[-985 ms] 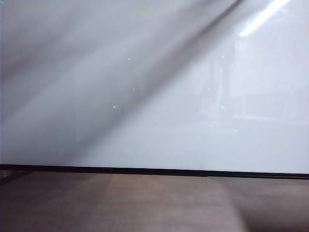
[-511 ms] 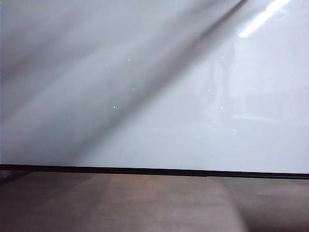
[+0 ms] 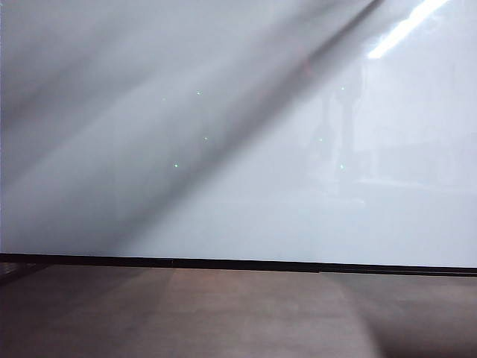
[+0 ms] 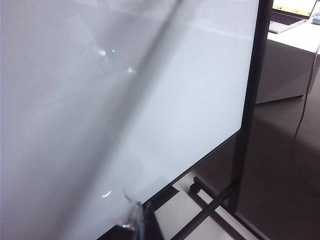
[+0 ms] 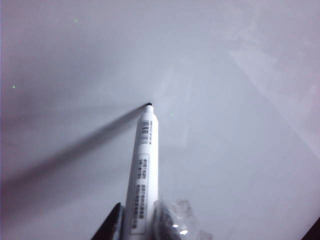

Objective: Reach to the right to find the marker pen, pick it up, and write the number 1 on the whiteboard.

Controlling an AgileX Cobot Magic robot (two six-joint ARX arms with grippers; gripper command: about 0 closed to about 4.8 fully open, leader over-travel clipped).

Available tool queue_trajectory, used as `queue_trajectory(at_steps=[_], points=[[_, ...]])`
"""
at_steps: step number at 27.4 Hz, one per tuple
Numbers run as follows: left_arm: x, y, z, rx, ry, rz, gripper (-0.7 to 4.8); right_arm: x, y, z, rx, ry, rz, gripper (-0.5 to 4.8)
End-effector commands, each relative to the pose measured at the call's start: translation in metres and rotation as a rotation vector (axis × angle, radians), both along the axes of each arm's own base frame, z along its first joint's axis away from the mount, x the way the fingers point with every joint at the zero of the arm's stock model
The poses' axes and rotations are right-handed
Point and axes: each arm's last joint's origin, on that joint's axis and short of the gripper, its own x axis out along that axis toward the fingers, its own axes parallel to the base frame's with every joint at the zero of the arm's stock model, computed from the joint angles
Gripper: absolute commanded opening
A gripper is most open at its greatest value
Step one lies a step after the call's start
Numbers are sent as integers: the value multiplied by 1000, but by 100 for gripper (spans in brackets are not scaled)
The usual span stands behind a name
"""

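The whiteboard [image 3: 238, 149] [image 4: 100, 100] [image 5: 225, 75] fills most of every view, glossy and unmarked, with a thin black bottom edge [image 3: 238, 263]. In the right wrist view my right gripper [image 5: 140, 221] is shut on the marker pen [image 5: 144, 165], a white barrel with black lettering. Its dark tip [image 5: 148, 105] points at the board and meets its own shadow there. My left gripper [image 4: 141, 222] shows only as two fingertips close together near the board's lower edge, holding nothing. Neither gripper appears in the exterior view.
The board's black stand with castors [image 4: 210, 210] rises along its side edge [image 4: 255, 100]. Beyond it are a white desk [image 4: 285, 60] with a laptop [image 4: 289, 11] and a hanging cable [image 4: 304, 110]. Brown floor [image 3: 223, 313] lies below the board.
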Motion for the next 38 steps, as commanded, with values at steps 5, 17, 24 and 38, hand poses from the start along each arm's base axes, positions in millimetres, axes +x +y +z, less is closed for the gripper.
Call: queue_trajectory(at_steps=[5,17,24,38], points=[[0,1,2,-8,-12,1,-5,3,0,-8,-11,73,-26,-2],[0,1,2,-6,-10,1,-5,3,-1,-14,-19,127,-48,-2],[-1,1,2,-6,-9,1,-5,2,-1,-17,-23,157,-47,-2],[-1,1,0,9,11,1,-5,9,0,-24,-27,188,-47,-2]])
